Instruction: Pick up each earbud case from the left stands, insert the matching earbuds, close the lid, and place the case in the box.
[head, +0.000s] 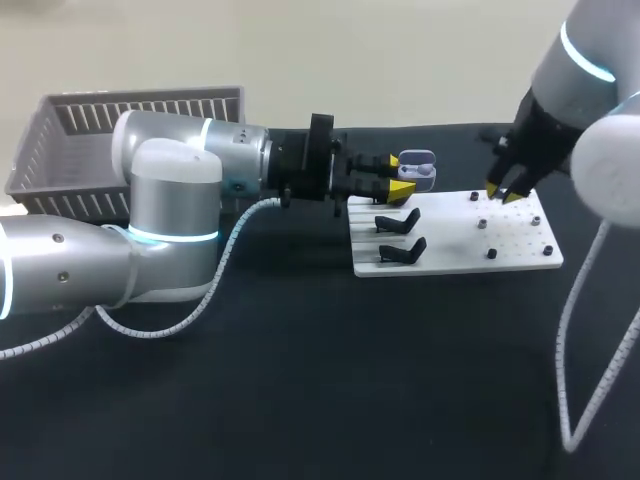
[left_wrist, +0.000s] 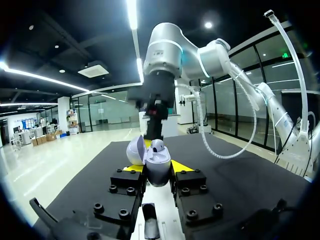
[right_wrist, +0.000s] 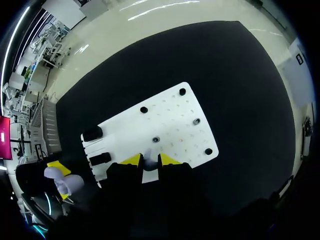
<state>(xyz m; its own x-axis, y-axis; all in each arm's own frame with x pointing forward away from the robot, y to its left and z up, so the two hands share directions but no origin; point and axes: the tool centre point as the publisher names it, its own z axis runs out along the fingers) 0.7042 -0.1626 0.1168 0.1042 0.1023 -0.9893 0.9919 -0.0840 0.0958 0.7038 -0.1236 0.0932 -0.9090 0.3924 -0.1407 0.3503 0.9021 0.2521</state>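
Overhead, the left gripper (head: 397, 176) lies level over the left end of the white board (head: 450, 240). Its yellow tips are clamped on the open earbud case (head: 420, 170), which is held clear of the desk (head: 300, 380) beyond two bare black stands (head: 398, 220). The right gripper (head: 505, 193) is low over the board's far right part, and the slatted grey basket (head: 130, 125) sits well apart at the back left. From the left wrist, the case (left_wrist: 159, 167) stands upright between the fingers, touched on both sides, its lid (left_wrist: 135, 150) swung back. A rounded pale shape shows in its mouth, but I cannot tell whether that is an earbud. From the right wrist, the right gripper (right_wrist: 150, 160) is almost closed on a small pale piece, seemingly an earbud (right_wrist: 148, 156), at the board's edge, with the case off to one side. As for risk, so small and smooth a piece could twist or drop if it is pinched off-centre. A misaligned push into the socket could pivot the case in its side-only hold. The two grippers must also meet closely, so a poor approach could knock them together or tip the lid shut.
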